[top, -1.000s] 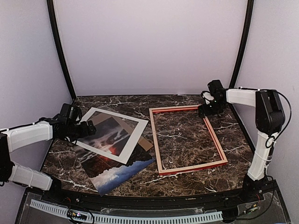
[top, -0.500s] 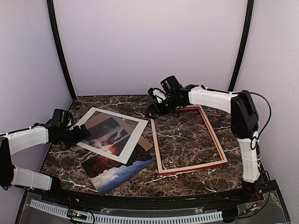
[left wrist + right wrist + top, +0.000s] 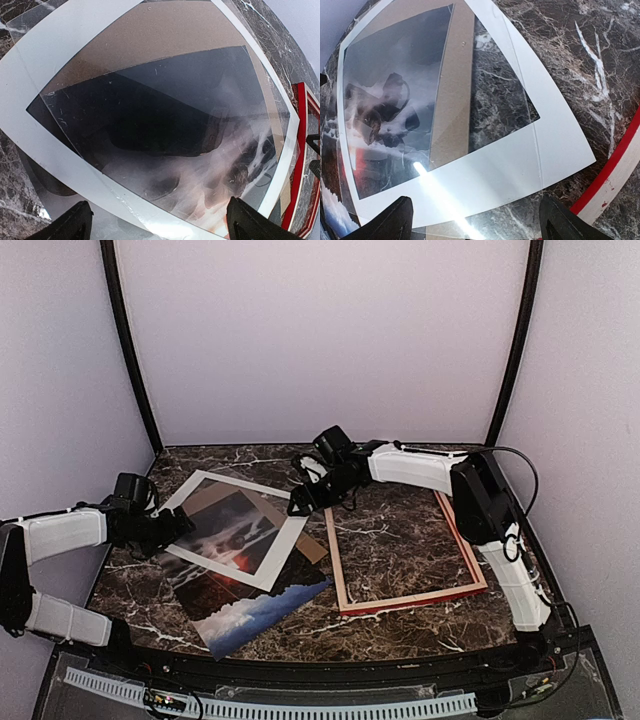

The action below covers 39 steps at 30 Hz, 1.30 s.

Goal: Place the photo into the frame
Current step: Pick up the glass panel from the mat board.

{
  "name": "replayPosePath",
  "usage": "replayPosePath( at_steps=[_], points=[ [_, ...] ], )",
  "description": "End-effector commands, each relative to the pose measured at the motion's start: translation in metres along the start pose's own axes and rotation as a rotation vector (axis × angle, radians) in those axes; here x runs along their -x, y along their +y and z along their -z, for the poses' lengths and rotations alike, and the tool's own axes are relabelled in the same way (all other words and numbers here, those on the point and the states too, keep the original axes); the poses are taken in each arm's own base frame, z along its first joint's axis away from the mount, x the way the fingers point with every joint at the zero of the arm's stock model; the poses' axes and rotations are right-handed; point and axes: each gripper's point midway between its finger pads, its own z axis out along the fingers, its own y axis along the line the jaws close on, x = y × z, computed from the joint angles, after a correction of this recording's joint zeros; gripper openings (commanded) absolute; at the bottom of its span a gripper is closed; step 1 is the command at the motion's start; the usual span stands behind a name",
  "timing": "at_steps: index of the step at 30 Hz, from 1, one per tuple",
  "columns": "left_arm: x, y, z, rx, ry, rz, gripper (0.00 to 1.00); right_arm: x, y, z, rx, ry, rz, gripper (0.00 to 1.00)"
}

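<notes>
The photo (image 3: 255, 612) lies flat at the front left, dark with a blue-white lower corner, mostly under a white mat (image 3: 290, 508). Its red glow shows through the mat's window (image 3: 175, 125) (image 3: 385, 105). The red frame (image 3: 336, 560) lies empty on the marble to the right, also in the left wrist view (image 3: 300, 150) and the right wrist view (image 3: 615, 165). My left gripper (image 3: 180, 523) (image 3: 160, 230) is open at the mat's left edge. My right gripper (image 3: 297, 502) (image 3: 475, 225) is open above the mat's right corner, beside the frame's far left corner. Neither holds anything.
A brown backing board (image 3: 315, 550) (image 3: 150, 35) (image 3: 452, 90) lies under the mat and photo, sticking out at the right. A clear glossy sheet (image 3: 520, 220) seems to lie over the mat. Flat pale walls close the table at the back and sides.
My right arm has swung left from the frame's far right corner across its top edge to the mat's corner. My left gripper has pulled back slightly to the left.
</notes>
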Motion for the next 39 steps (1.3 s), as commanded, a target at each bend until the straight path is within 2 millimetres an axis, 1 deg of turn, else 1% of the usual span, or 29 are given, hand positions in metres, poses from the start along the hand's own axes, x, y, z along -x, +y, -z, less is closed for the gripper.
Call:
replayPosePath(
  at_steps=[1,4,8,13,16,20,24,31,36,39],
  points=[
    [0.016,-0.009,0.008,-0.02,-0.048,-0.009,0.96,0.0,-0.011,-0.009,-0.029,0.014,-0.025,0.89],
    [0.017,-0.007,0.01,-0.013,-0.057,-0.011,0.96,-0.005,-0.019,-0.014,-0.057,0.031,-0.035,0.89],
    [0.018,-0.005,0.011,0.0,-0.065,-0.018,0.96,-0.011,-0.034,-0.016,-0.11,0.052,-0.056,0.89],
    [0.017,-0.001,0.012,0.02,-0.065,-0.024,0.96,-0.018,-0.06,-0.009,-0.193,0.074,-0.103,0.9],
    [0.016,0.003,0.012,0.039,-0.065,-0.025,0.97,-0.02,-0.066,-0.005,-0.195,0.076,-0.118,0.9],
    [0.014,0.009,0.01,0.064,-0.063,-0.02,0.97,-0.023,-0.066,-0.007,-0.195,0.098,-0.11,0.9],
    [0.008,0.014,0.005,0.075,-0.047,-0.006,0.97,-0.028,-0.059,-0.01,-0.169,0.122,-0.088,0.9],
    [0.004,0.018,0.005,0.088,-0.041,0.005,0.94,-0.036,-0.046,-0.018,-0.111,0.16,-0.083,0.89],
    [-0.013,0.022,0.004,0.068,-0.01,0.039,0.91,-0.042,-0.039,-0.02,-0.061,0.172,-0.113,0.86],
    [-0.021,0.024,0.003,0.055,-0.001,0.056,0.88,-0.047,-0.036,-0.02,-0.039,0.177,-0.139,0.81]
  ],
)
